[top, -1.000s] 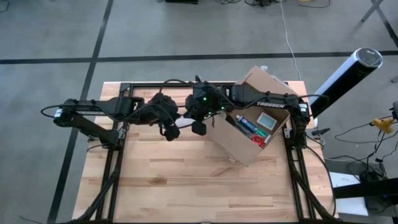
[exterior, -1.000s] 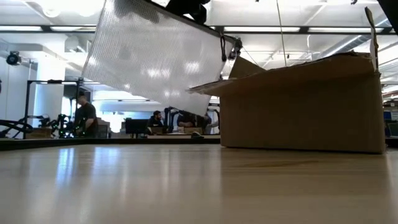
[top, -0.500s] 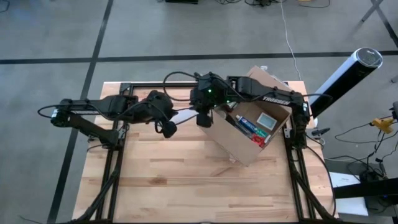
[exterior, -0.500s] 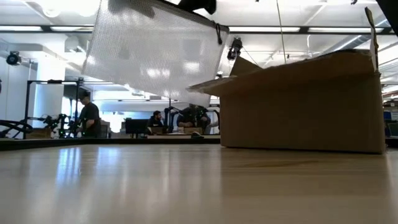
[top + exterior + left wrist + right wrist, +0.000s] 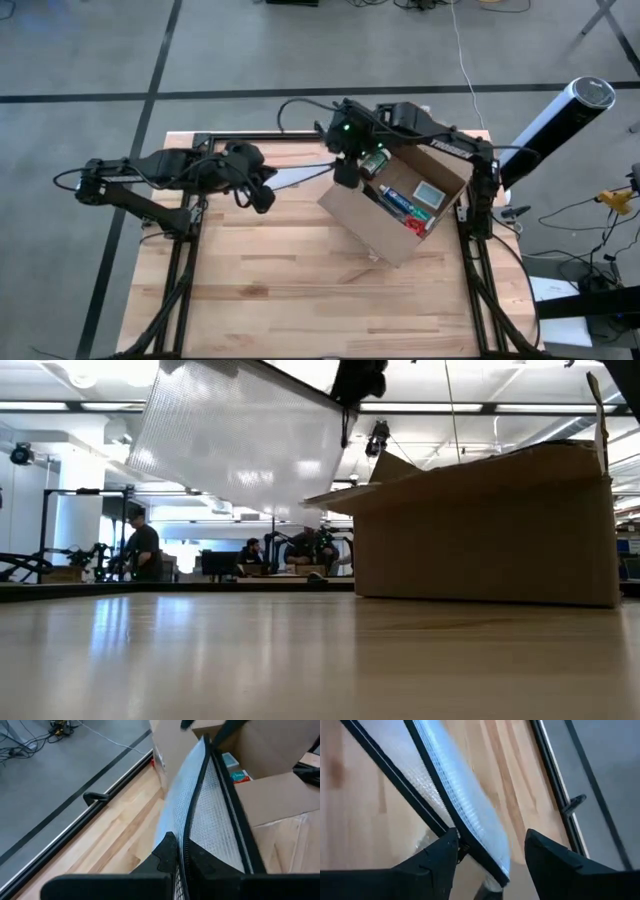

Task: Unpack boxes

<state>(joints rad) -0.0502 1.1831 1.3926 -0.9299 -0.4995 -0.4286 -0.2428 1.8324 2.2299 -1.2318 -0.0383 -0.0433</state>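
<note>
The brown cardboard box (image 5: 400, 205) stands open on the table's right half, resting on its bottom (image 5: 485, 530). A translucent grey-white zip pouch (image 5: 300, 176) hangs in the air left of it, broad and high in the low view (image 5: 240, 445). My left gripper (image 5: 263, 197) is shut on the pouch's left end. My right gripper (image 5: 346, 177) stands open at the pouch's right end, by the box's far-left side. In its wrist view the pouch's end (image 5: 470, 827) lies between the spread fingers (image 5: 492, 855). My left gripper pinches the pouch's black zip edge (image 5: 186, 851) at its left end between its two fingers, coming from the table's left and slanting down. The pouch is lifted clear of the table and reaches away from the fingers toward the box. My right gripper's one finger (image 5: 437, 857) stands close beside the pouch's black edge; whether it touches, I cannot tell.
Inside the box lie several small packaged things (image 5: 410, 205). Its flaps stand up at the far side (image 5: 425, 128). A black metal frame (image 5: 190, 235) runs along the table's edges. Bare wood (image 5: 290, 270) lies near and left of the box. People show in the room beyond.
My right gripper has opened and let go of the pouch's right end, rising and going toward the far edge and the box. My left gripper has drawn a little toward the table's left and far side with the pouch, which stays in the air.
</note>
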